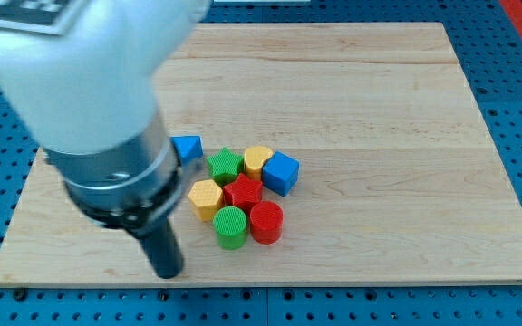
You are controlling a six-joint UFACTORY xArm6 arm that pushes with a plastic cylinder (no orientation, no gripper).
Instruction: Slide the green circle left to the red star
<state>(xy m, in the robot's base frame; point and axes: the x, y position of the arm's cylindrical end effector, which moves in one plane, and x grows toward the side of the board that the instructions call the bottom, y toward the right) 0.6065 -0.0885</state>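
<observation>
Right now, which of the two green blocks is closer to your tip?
The green circle, at the cluster's bottom beside the red circle; the green star sits farther up from my tip.

Bright even light, blurred near arm

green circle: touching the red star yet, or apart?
Touching, as far as the view shows. The green circle sits against the red star, just below it, no gap visible. My tip is to its left, apart.

The board is pale wood with fine grain lines, smooth and matt. The green circle has tiny ridges on top, and so does the red star. The rod above my tip looks like dull black plastic, maybe rubber.
</observation>
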